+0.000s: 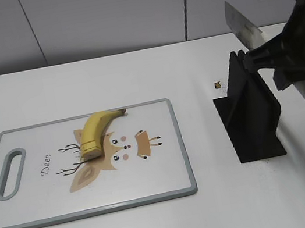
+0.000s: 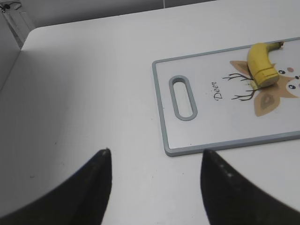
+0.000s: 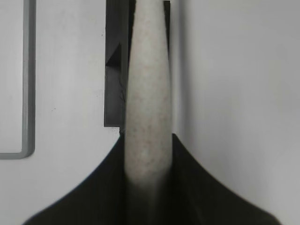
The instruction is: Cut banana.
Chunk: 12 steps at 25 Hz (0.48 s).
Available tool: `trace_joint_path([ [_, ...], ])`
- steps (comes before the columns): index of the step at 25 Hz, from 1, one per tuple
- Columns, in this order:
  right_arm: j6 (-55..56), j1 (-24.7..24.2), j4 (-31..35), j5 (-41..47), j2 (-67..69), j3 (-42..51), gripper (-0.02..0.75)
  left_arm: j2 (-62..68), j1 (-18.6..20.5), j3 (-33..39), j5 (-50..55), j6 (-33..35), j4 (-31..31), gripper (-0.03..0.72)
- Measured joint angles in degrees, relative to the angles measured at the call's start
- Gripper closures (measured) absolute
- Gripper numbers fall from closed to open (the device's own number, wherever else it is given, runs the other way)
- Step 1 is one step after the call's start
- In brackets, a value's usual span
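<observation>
Banana (image 1: 96, 134) mid-board (image 1: 164, 147) — margins bare

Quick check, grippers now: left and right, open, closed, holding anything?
Left gripper: open, empty, over bare table beside the cutting board.
Right gripper: closed on the knife by its pale handle, above the black knife stand.

The short curved yellow banana (image 1: 96, 134) is showing a smooth, waxy skin with a dull blunt end. The white rectangular plastic cutting board with grey rim (image 1: 171, 187) is looking smooth and faintly satin, its deer print flat. The white surface (image 1: 134, 76) is appearing matt. The black angular knife stand (image 1: 250, 114) is looking like matt plastic. The knife's pale speckled handle (image 3: 146, 117) is appearing stone-like and matt; its blade (image 1: 241, 24) is reflecting light like smooth metal. The black tool fingers (image 2: 93, 187) are looking matt.
</observation>
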Motion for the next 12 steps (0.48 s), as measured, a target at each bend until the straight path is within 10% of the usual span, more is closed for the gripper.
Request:
trace_joint_path([
  [12, 0.2, 0.0, 0.0, -1.0, 4.7, 0.1, 0.579, 0.0, 0.0, 0.1, 0.0, -0.2, 0.0, 0.151],
])
